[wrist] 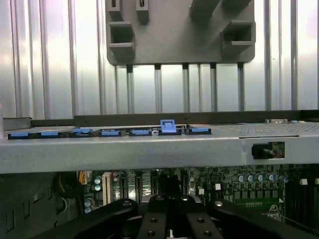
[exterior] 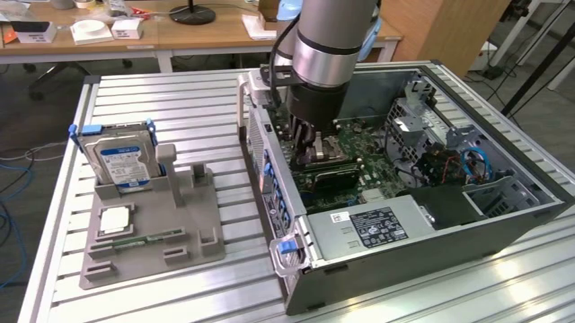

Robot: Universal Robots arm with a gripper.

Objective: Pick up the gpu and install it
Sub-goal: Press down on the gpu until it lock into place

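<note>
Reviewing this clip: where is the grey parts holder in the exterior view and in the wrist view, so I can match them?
Exterior view: the grey parts holder sits on the slatted table, to the exterior view's left of the computer case.
Wrist view: the holder lies on the table, beyond the case wall.
Shared landmark: the blue clips along that wall.

Slatted table [exterior: 180,101] — grey holder [exterior: 148,232], computer case [exterior: 404,202].

Wooden desks [exterior: 108,37] along the back, grey floor, black lamp base [exterior: 192,14], blue cables [exterior: 11,195] trailing on the floor
</note>
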